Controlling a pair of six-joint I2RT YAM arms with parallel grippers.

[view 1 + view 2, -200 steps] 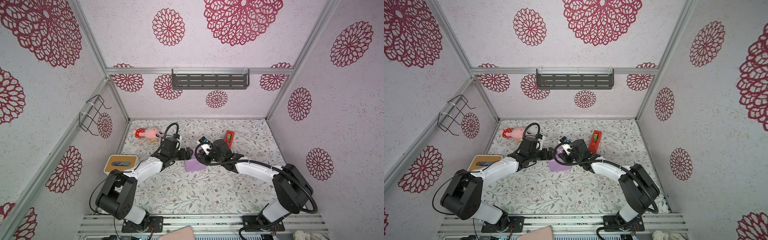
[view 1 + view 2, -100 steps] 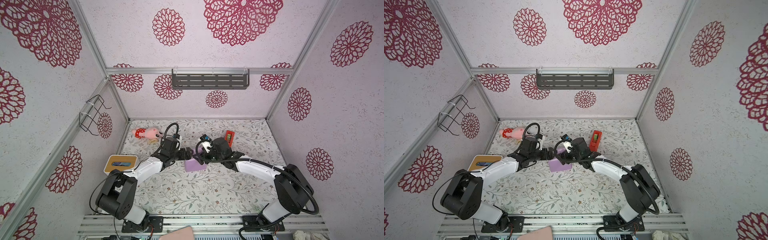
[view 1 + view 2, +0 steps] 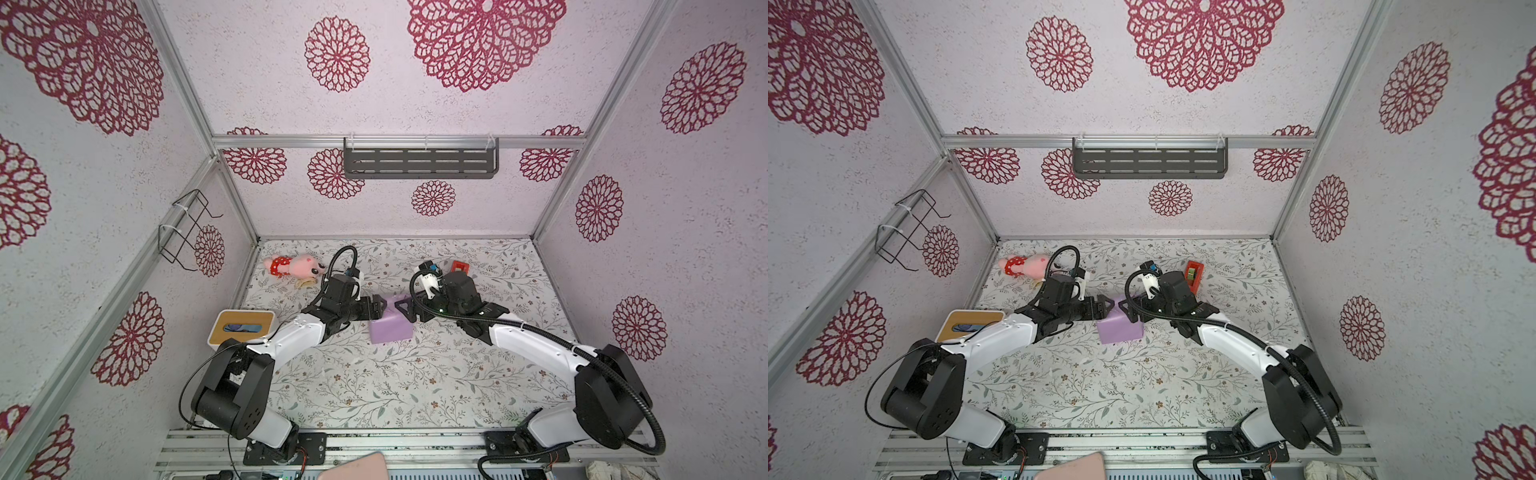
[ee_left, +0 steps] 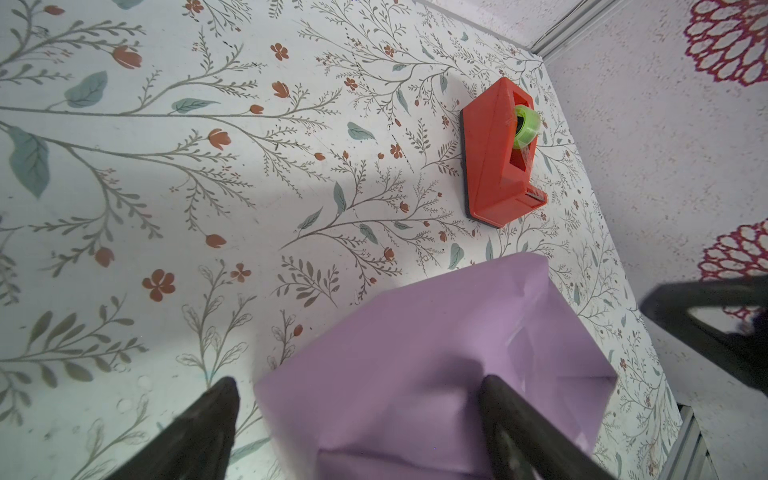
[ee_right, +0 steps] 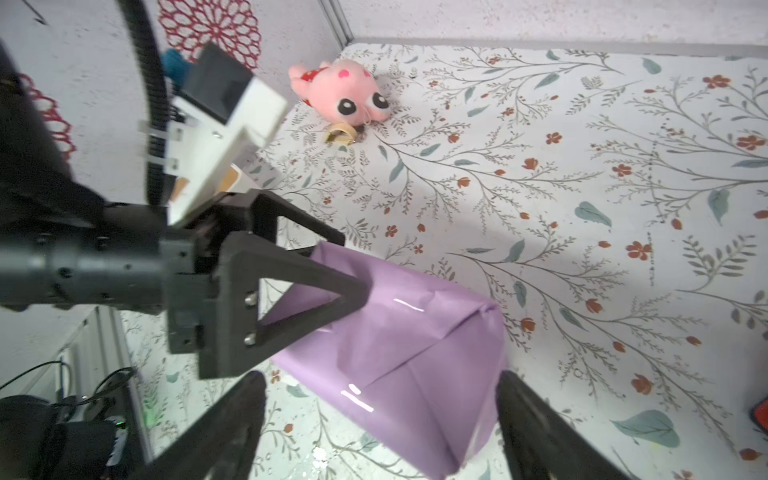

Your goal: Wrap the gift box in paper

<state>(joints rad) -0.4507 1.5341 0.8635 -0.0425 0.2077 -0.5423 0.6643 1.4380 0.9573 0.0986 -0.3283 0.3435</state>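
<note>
Right gripper opened wider beside paper; left gripper unmoved.

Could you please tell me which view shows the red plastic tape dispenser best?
The left wrist view: the red plastic tape dispenser shows whole and sharp, green roll included. In both top views it is small and distant. The right wrist view catches only a red sliver at the picture's edge.
</note>
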